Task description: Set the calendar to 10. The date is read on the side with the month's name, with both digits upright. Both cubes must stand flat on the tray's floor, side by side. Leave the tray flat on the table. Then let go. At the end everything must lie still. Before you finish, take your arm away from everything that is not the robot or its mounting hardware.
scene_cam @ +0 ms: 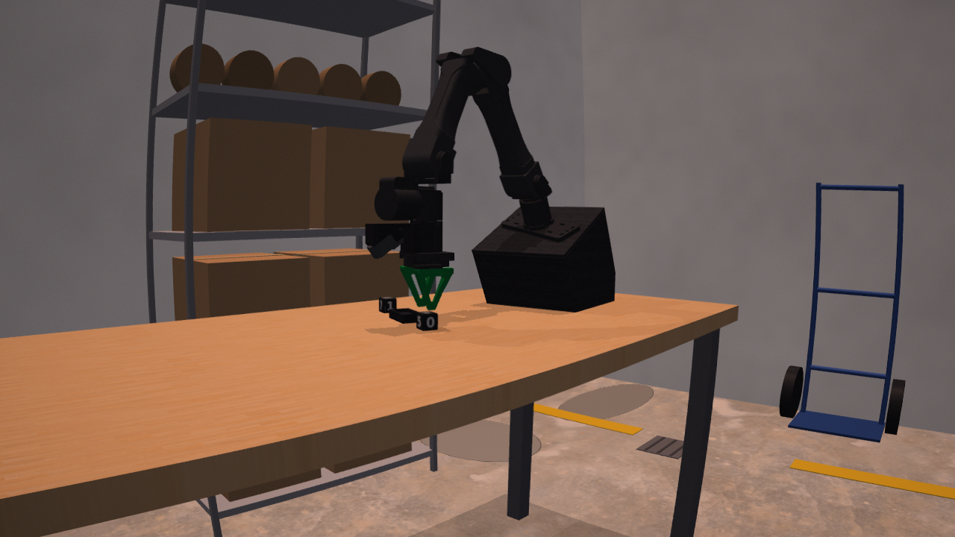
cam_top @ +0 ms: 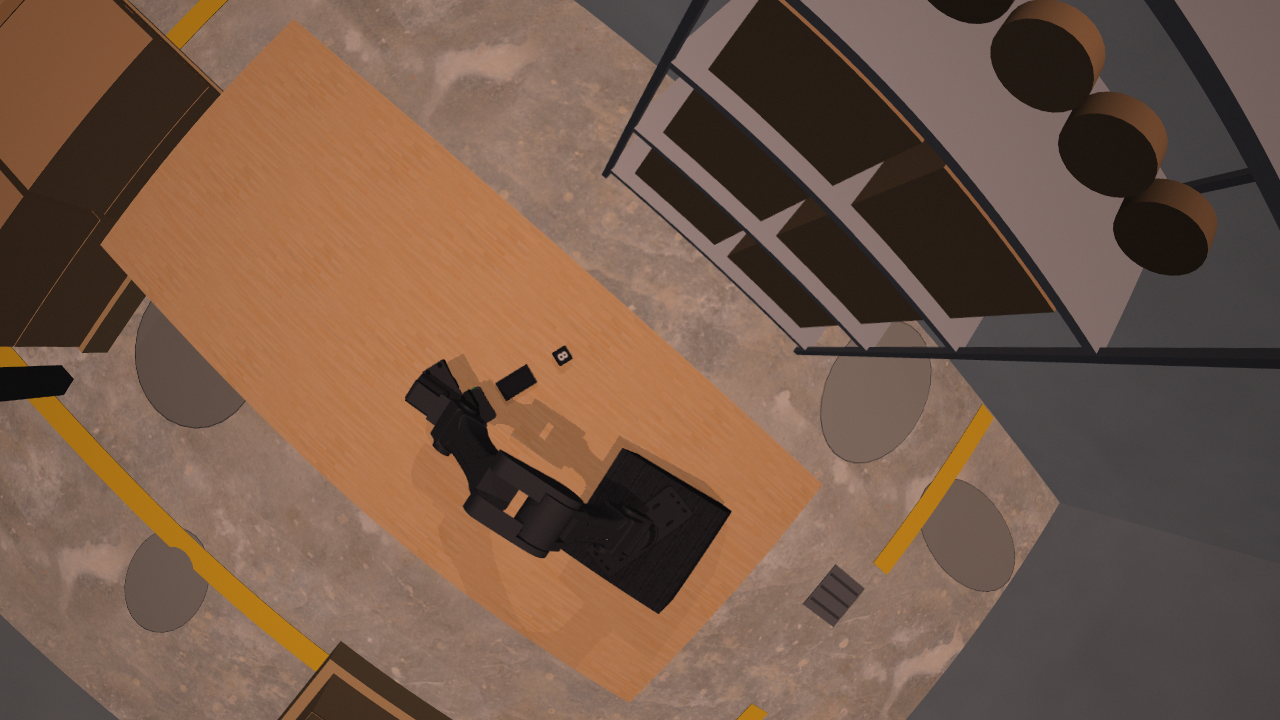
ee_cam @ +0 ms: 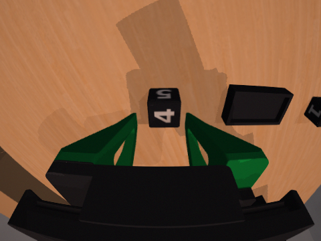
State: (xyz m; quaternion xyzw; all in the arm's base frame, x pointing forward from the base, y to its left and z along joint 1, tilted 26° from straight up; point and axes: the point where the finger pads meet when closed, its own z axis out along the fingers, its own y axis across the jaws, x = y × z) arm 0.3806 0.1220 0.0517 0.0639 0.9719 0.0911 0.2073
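Observation:
The black tray [ee_cam: 257, 104] lies flat and empty on the table; it also shows in the side view [scene_cam: 402, 314] and in the overhead view [cam_top: 516, 382]. One black cube [ee_cam: 164, 107] stands on the table left of the tray, with 4 on top; in the side view [scene_cam: 427, 321] its near face reads 0. My gripper [ee_cam: 160, 118] is open and hangs straight above this cube, its green fingertips [scene_cam: 424, 306] just over it and apart from its sides. The second cube [ee_cam: 313, 112] [cam_top: 562, 355] [scene_cam: 387, 305] stands on the table beyond the tray's other end, with 8 on top and 1 on a side.
The arm's black base block [scene_cam: 544, 263] stands on the table behind the tray. A shelf with boxes [scene_cam: 280, 173] stands beyond the table's far edge. A blue hand truck [scene_cam: 847, 313] stands on the floor at the right.

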